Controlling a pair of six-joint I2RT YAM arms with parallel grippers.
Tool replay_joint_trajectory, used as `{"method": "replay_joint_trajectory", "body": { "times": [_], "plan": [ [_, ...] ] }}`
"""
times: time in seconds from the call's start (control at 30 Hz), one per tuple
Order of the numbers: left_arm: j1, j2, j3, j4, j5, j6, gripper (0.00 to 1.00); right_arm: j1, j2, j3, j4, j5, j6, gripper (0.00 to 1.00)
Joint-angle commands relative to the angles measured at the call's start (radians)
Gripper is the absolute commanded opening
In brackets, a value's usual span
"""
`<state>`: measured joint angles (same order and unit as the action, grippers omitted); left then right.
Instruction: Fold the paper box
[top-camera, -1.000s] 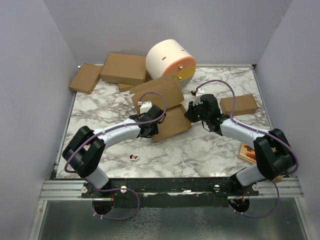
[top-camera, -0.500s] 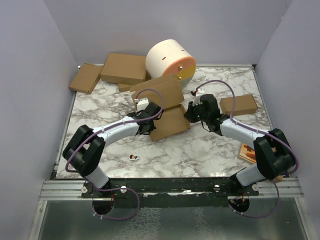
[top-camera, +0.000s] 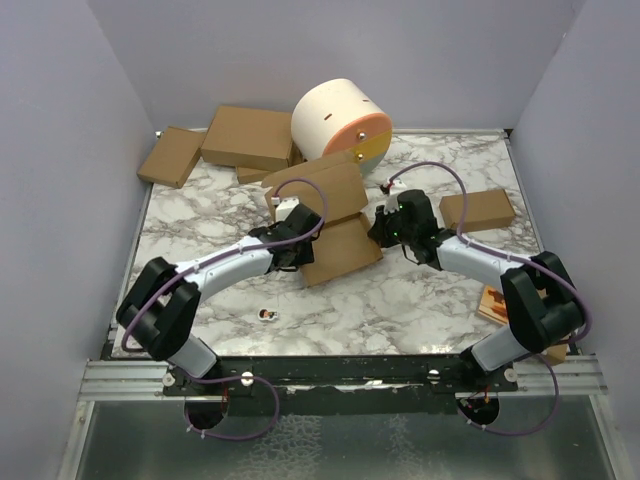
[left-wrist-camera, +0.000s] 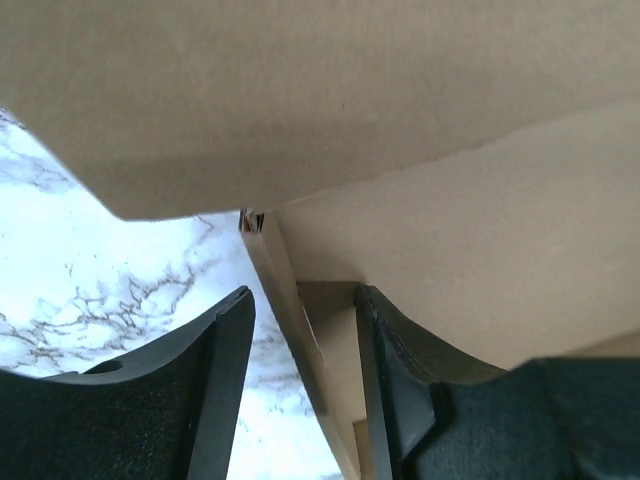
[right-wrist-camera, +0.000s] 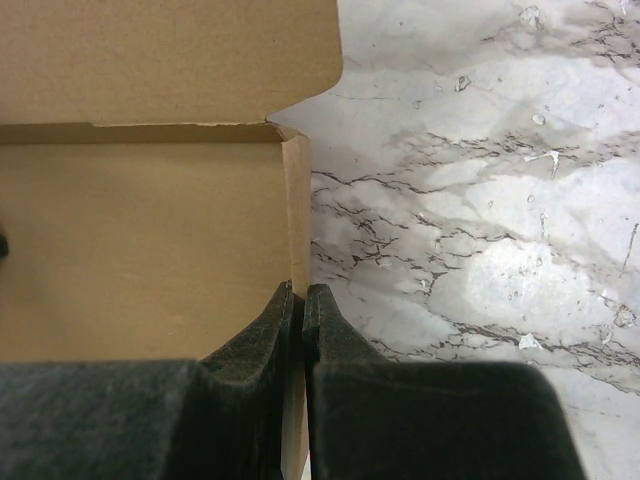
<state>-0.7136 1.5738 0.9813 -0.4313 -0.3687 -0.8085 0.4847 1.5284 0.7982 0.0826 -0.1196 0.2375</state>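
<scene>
1. From above, the box lies half folded in the middle of the marble table, one panel tilted up toward the top of the frame and a flatter panel below it.
2. The left gripper is at the box's lower left edge. The right gripper is at its right edge. From this view I cannot tell how wide either one stands.
3. In the upper middle, a white drum with an orange face sits just behind the box. Two cartons lie at the upper left, and a smaller carton lies at the right, near the right arm.
4. In the left wrist view, cardboard fills the top and right of the frame, with marble at the lower left. The fingers stand moderately apart, with a thin upright wall of the box running between them, closer to the right-hand finger. Marble shows in the gap beside the other finger, so nothing is clamped.
5. In the right wrist view, the box fills the upper left and marble fills the right. The fingers are pressed almost together at the centre, nipping the box's thin side wall, whose edge runs down into them.
</scene>
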Motion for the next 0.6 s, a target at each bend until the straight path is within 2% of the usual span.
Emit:
{"method": "replay_joint_trajectory", "body": {
  "times": [0.0,0.07,0.2,0.27,0.57],
  "plan": [
    [-0.001,-0.161,-0.077,0.105,0.124,0.057,0.48,0.003,0.009,0.016,0.038,0.003,0.003,0.01],
    [-0.001,-0.242,-0.127,0.171,0.161,0.085,0.50,0.002,0.014,0.017,0.042,0.003,-0.008,0.01],
    [0.011,-0.420,-0.226,0.303,0.184,0.169,0.63,-0.001,0.016,0.020,0.043,-0.011,-0.046,0.01],
    [0.037,-0.500,-0.276,0.357,0.222,0.204,0.66,-0.001,0.019,0.022,0.040,-0.008,-0.066,0.01],
    [0.293,-0.671,-0.443,0.433,0.435,0.150,0.73,-0.003,0.027,0.050,0.007,0.004,-0.243,0.01]
  ]
}}
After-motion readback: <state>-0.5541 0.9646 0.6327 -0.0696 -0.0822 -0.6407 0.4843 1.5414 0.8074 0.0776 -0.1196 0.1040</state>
